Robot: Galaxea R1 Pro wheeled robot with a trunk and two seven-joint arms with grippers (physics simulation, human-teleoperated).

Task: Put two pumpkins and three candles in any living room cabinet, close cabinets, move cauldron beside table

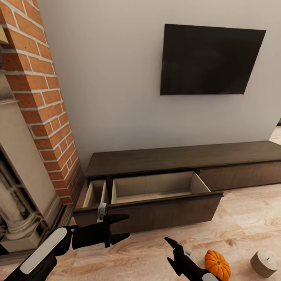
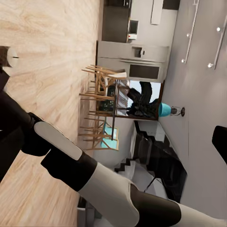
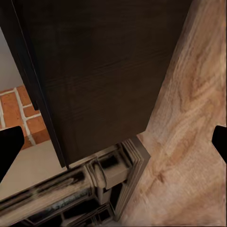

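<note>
Both tools stood wide and empty, right tool (image 1: 175,249) beside the pumpkin (image 1: 217,264) and candle (image 1: 264,264) on the floor; the cabinet (image 1: 164,212) drawer gaped. Next, I judged: grasping the pumpkin.

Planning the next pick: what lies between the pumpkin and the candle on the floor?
Nothing: in the head view, only bare wood floor separates the pumpkin from the candle.
</note>
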